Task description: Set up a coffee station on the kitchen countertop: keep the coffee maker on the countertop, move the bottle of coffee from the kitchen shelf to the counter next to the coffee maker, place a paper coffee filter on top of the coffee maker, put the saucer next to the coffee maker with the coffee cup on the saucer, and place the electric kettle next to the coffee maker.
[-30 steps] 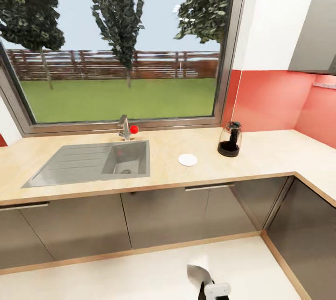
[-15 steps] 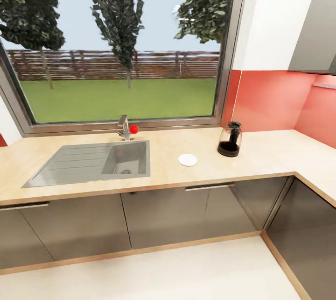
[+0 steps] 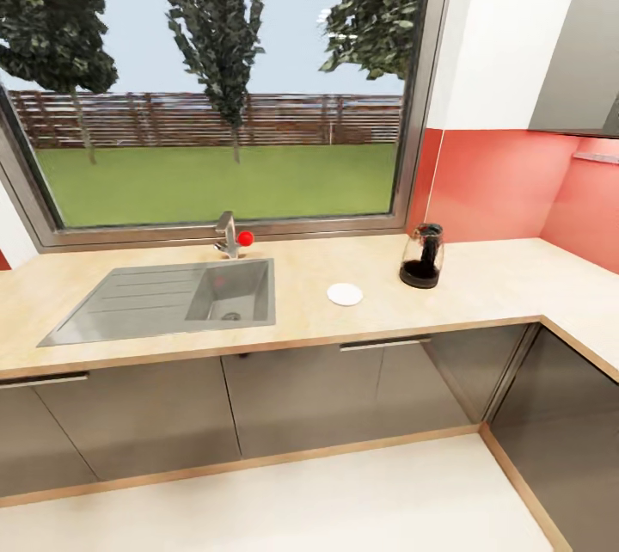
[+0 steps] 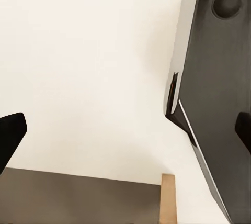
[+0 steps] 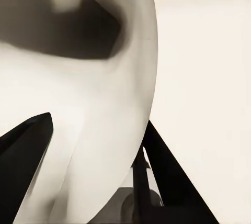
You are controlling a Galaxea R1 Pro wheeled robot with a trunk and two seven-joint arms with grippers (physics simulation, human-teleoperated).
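The countertop [image 3: 481,294] runs along under the window and turns toward me at the right. On it the electric kettle [image 3: 422,257], a clear glass pot with dark liquid, stands by the red wall panel. The white saucer [image 3: 345,294] lies flat to the kettle's left, apart from it. A thin edge of the kitchen shelf [image 3: 596,156] shows at the far right. The coffee maker, bottle of coffee, paper coffee filter and coffee cup are out of view. My left gripper [image 4: 125,135] is open over pale floor. My right gripper [image 5: 97,166] is open, with my own white body shell behind it.
An inset grey sink [image 3: 163,301] with a faucet [image 3: 228,234] and a red knob sits left of the saucer. Glossy dark cabinets [image 3: 301,397] front the counter, and a grey wall cabinet [image 3: 580,62] hangs at the upper right. Pale floor [image 3: 301,509] lies before the cabinets.
The white arm part at the head view's bottom edge one second ago has dropped out of sight. The whole picture has shifted very slightly; the kettle and saucer stay put.
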